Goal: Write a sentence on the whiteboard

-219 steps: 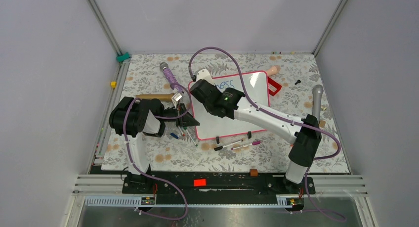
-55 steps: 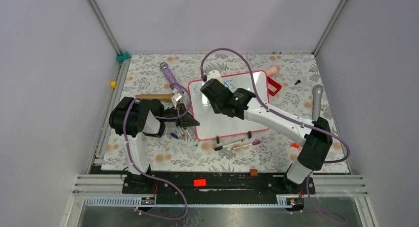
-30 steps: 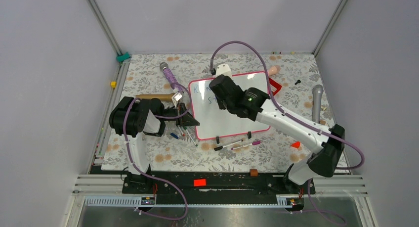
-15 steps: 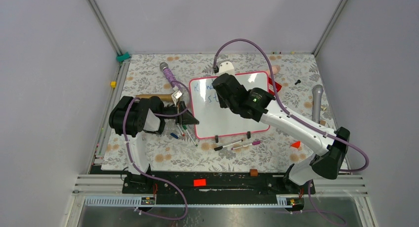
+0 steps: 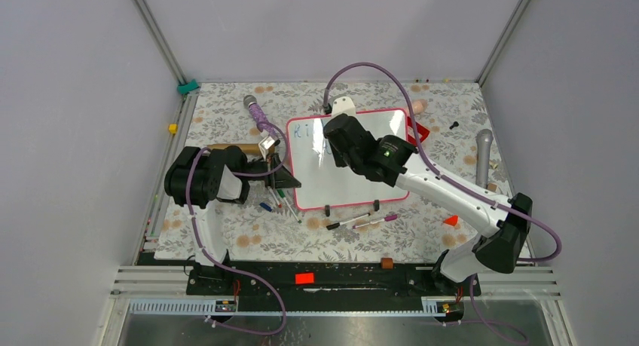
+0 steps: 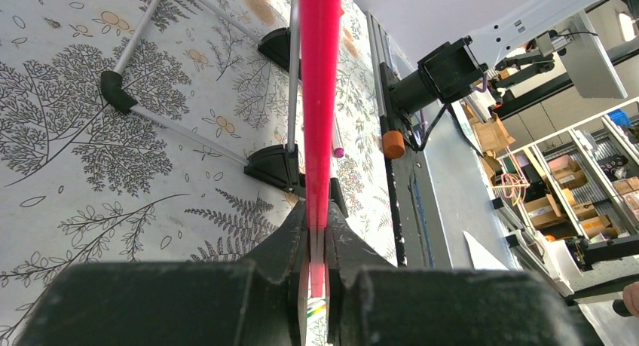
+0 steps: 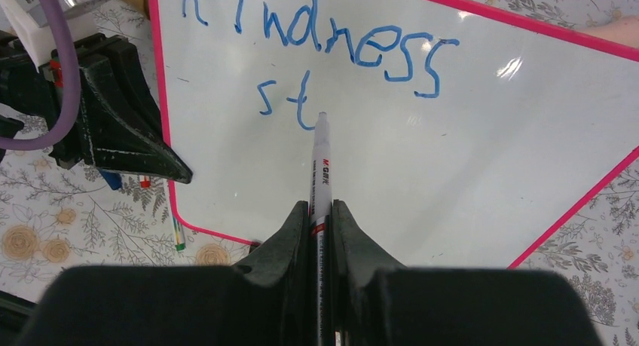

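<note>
Across the leaf-printed table covering (image 5: 226,233), the large glossy white whiteboard with its thin pink-red rim (image 5: 343,188) lies mid-table, a little towards the far side. It is much where it was some seconds back, perhaps nudged slightly left. At its left edge the left gripper (image 6: 316,229) is clenched on the rim, the red edge pinched between its jaws to steady the board. The right gripper (image 7: 321,210) grasps a slim white marker pen (image 7: 322,161) and has swung from the top row down to a second one. The blue word "kindness" (image 7: 324,41) is finished, and "st" (image 7: 282,97) has appeared beneath it within the last second or so. The pen tip sits just right of the t's foot; whether it touches I can't tell. To my eye the sentence is begun but far from done.
</note>
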Robot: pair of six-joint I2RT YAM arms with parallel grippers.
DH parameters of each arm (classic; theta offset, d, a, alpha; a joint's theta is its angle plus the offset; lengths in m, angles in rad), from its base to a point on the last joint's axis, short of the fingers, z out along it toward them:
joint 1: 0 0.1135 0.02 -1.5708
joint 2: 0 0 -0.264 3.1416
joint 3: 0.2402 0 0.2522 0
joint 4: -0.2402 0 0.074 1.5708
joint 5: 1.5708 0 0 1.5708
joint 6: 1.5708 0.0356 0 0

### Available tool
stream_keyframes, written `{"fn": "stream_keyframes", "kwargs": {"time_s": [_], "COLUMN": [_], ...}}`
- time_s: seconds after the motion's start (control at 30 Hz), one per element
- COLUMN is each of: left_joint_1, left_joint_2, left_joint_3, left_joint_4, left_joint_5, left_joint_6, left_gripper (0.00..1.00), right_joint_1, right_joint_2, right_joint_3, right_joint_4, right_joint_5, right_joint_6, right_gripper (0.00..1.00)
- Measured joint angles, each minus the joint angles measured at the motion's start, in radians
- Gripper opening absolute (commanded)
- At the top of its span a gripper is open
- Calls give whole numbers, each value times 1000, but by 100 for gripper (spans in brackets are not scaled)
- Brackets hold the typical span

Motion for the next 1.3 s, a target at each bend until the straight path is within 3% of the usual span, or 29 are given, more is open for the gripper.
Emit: {"fn": "stream_keyframes", "kwargs": {"time_s": [0.47,0.63,1.3], "left_joint_1": [6,6,6], "left_joint_2": [8,8,8], "left_joint_3": [0,0,0], "left_joint_4": [5,5,5], "left_joint_5": [0,0,0], "left_joint_6": [0,2,11], "left_gripper": [1,7,4], "right_joint_1": [0,0,0], "right_joint_2": [48,70,102], "right_joint_3": [-12,-12,-11], "right_joint_4": [17,32,28], "right_joint_5": [-8,-9,2], "right_joint_6": [-11,-26,-29], "right_gripper": [0,0,0]}}
